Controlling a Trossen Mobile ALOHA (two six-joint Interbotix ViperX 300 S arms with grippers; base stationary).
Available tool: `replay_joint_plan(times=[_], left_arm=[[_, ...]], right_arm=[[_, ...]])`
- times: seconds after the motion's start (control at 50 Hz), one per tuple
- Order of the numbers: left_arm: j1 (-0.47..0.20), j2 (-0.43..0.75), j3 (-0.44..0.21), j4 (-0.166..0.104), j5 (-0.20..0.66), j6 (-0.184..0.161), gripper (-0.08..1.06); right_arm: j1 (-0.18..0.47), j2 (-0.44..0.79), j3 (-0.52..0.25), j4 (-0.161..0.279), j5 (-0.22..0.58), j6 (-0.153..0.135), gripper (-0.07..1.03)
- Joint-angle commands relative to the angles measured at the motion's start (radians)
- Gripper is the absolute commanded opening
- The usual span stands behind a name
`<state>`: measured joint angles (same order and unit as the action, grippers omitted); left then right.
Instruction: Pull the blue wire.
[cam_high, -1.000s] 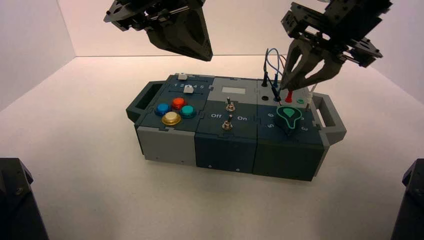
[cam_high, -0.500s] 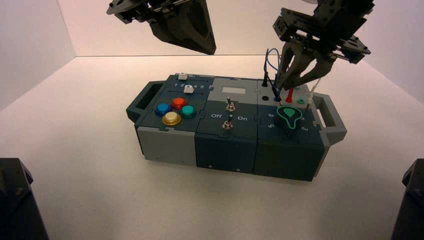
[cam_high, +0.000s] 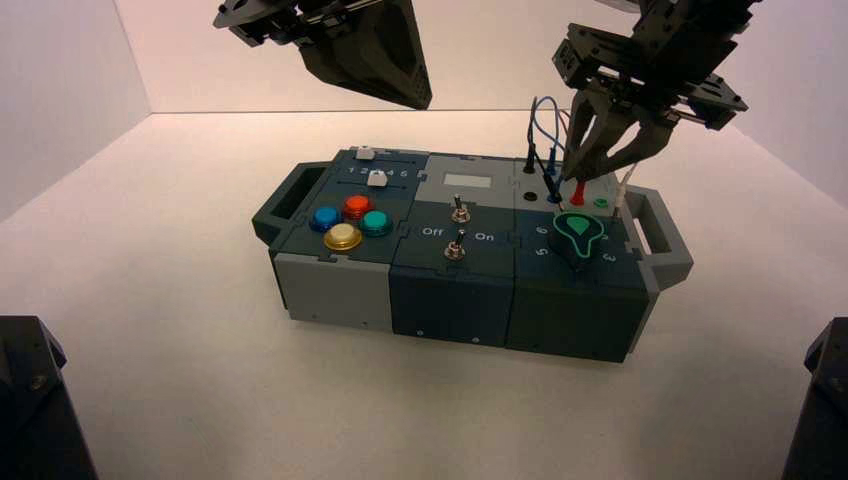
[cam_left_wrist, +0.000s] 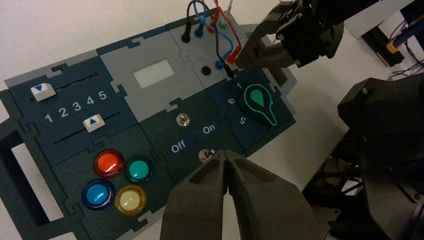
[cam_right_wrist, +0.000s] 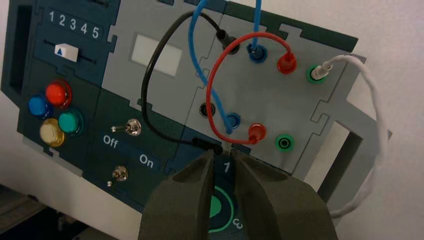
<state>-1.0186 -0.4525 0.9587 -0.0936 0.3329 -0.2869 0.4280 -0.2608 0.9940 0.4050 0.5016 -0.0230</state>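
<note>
Wire (cam_right_wrist: 196, 47) just beyond R tool (cam_right_wrist: 222, 153).

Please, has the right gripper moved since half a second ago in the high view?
Yes, slightly: the right gripper has shifted toward the robot's right, judged against the green-outlined knob.

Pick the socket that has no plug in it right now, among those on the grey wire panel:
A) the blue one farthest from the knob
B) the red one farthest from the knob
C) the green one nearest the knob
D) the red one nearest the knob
C: the near green socket shows its bare centre, while the white wire plugs into the farther green socket.
</note>
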Motion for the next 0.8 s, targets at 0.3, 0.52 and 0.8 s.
replay_joint_plan(times=[0.3,0.52,0.8], left_arm=[[-0.002,-0.005,-0.035,0.006,0.005,0.005,-0.03],[-0.002,-0.005,-0.038,0.008,0.006,0.009,-0.03],[-0.002,-0.003,-0.044,0.009,0.008,0.012,-0.03]], right_arm=[[-0.003,0.046,-0.023,-0.002,-0.049,0.003,0.18],[-0.003,0.067,-0.043,-0.014,-0.057,0.003,0.18],[-0.003,0.101,-0.078,-0.032,-0.057,0.003,0.18]])
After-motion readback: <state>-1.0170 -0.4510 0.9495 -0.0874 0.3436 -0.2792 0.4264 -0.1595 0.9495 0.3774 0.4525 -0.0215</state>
